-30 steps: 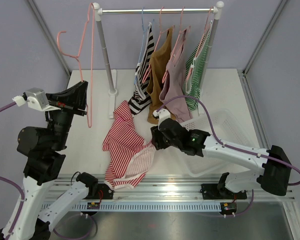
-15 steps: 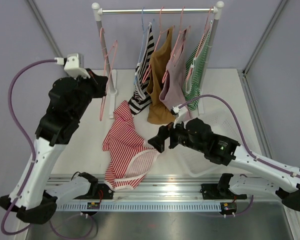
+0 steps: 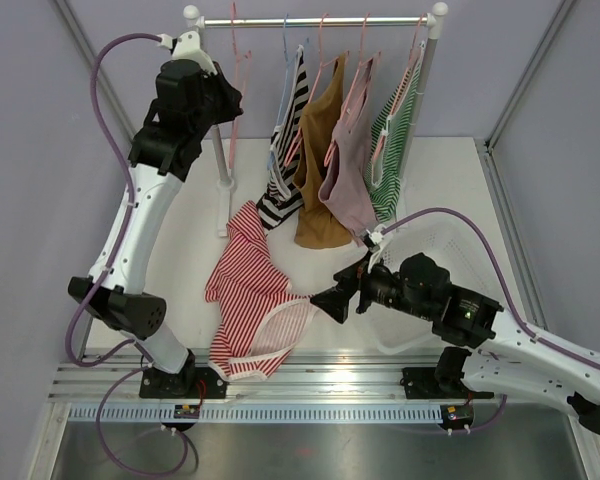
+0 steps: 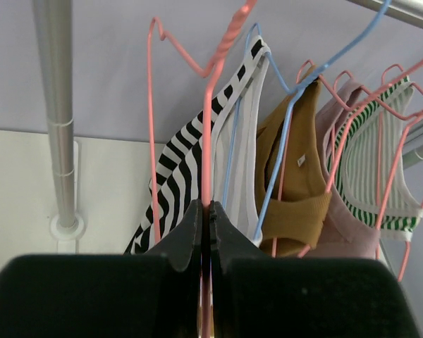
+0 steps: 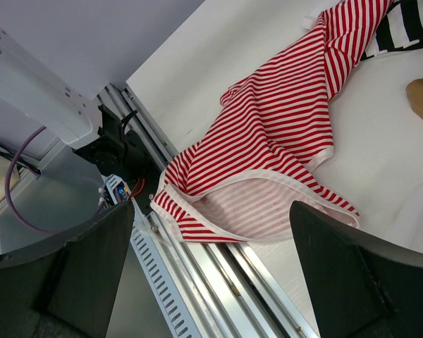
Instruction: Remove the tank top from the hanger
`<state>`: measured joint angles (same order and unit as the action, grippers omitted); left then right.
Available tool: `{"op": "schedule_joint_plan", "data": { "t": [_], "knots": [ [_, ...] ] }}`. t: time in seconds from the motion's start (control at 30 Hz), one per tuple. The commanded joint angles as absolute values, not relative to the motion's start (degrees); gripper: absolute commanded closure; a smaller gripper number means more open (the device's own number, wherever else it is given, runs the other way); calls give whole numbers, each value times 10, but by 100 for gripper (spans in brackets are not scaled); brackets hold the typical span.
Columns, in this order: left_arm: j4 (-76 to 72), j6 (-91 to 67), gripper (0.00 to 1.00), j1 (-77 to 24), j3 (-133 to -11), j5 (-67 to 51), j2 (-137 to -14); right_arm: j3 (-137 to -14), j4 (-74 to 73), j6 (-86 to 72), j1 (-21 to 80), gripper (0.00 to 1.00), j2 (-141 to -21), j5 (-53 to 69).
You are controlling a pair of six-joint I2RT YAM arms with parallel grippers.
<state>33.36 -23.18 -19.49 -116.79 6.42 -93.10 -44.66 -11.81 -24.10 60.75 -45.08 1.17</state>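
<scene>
L tool [image 4: 205, 208] grips pink hanger [image 4: 206, 151], prob. hooked; tank top [image 3: 245, 290] on table [image 3: 450, 185].

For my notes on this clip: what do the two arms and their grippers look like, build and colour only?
The arms match: the left arm and right arm have white links joined by bulky black joint housings. A purple cable loops loosely along each. The left gripper and right gripper have matte black, wedge-shaped fingers. No markings are legible.
</scene>
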Motion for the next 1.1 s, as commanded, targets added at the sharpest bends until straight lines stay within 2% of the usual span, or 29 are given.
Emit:
{"op": "schedule_joint_plan", "data": {
  "t": [0.0,0.07,0.23,0.3,0.4,0.47,0.5,0.57,0.6,0.77,0.87,1.07],
  "knots": [
    [282,-227,100,-186,-1205,28,-952,-432,-89,-244,612,1,-446,31],
    [241,-231,100,-179,-1187,8,-955,-420,-76,-246,612,1,-448,38],
    [276,-247,100,-169,-1182,18,-969,-411,-67,-252,612,1,-484,43],
    [280,-249,84,-169,-1169,21,-957,-424,-72,-252,612,1,-504,29],
    [280,-250,48,-169,-1135,17,-932,-451,-82,-251,612,0,-562,25],
    [297,-247,37,-169,-1129,16,-920,-463,-73,-247,612,1,-611,30],
    [305,-246,27,-169,-1129,16,-913,-476,-69,-246,612,0,-627,32],
    [336,-239,20,-169,-1124,17,-887,-491,-60,-242,612,0,-676,29],
    [351,-232,1,-169,-1121,23,-875,-511,-61,-238,613,0,-693,20],
    [423,-226,1,-169,-1022,88,-721,-586,-84,-209,633,1,-822,-57],
    [427,-228,1,-169,-863,167,-593,-660,-108,-189,649,0,-896,-100],
    [381,-186,1,-169,-638,211,-379,-771,-138,-146,659,1,-1040,-109]
  ]
}}
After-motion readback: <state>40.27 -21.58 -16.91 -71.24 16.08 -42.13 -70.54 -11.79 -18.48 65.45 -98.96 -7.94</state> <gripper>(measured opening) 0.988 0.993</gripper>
